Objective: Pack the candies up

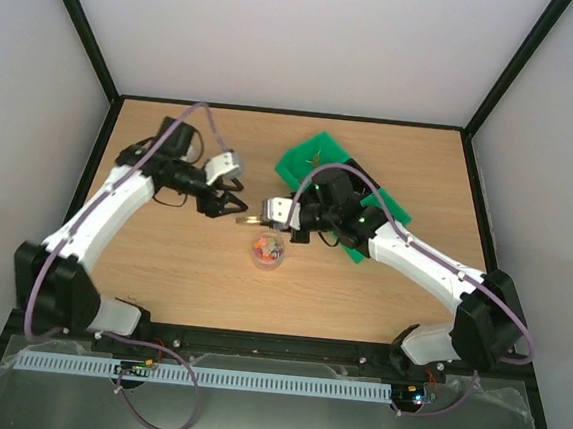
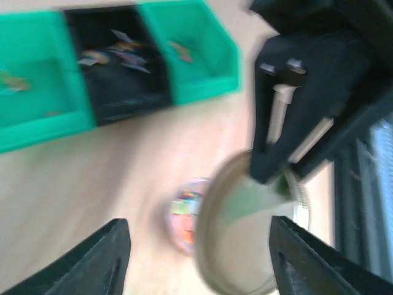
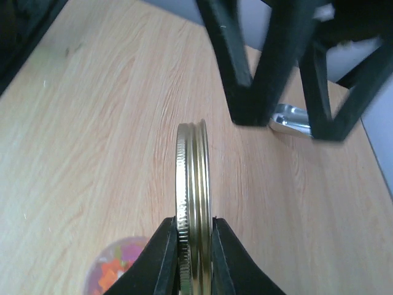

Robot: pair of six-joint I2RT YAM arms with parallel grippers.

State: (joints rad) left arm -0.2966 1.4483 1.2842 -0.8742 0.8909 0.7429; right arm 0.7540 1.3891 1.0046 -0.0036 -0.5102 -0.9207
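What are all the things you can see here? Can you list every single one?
jar: one, clear, middle of the table, no lid on.
candies: many, pink, orange, yellow, green; most in the jar, a few in the bins.
lid: one, gold, held on edge just above the jar.
bins: three showing, two green with a black one between, far side of the table.
shiny metal thing: one, silver, on the table behind the left gripper; too hidden to name.
table: one, light wood.
left gripper: black, open, beside the jar.
right gripper: black, shut on the lid.
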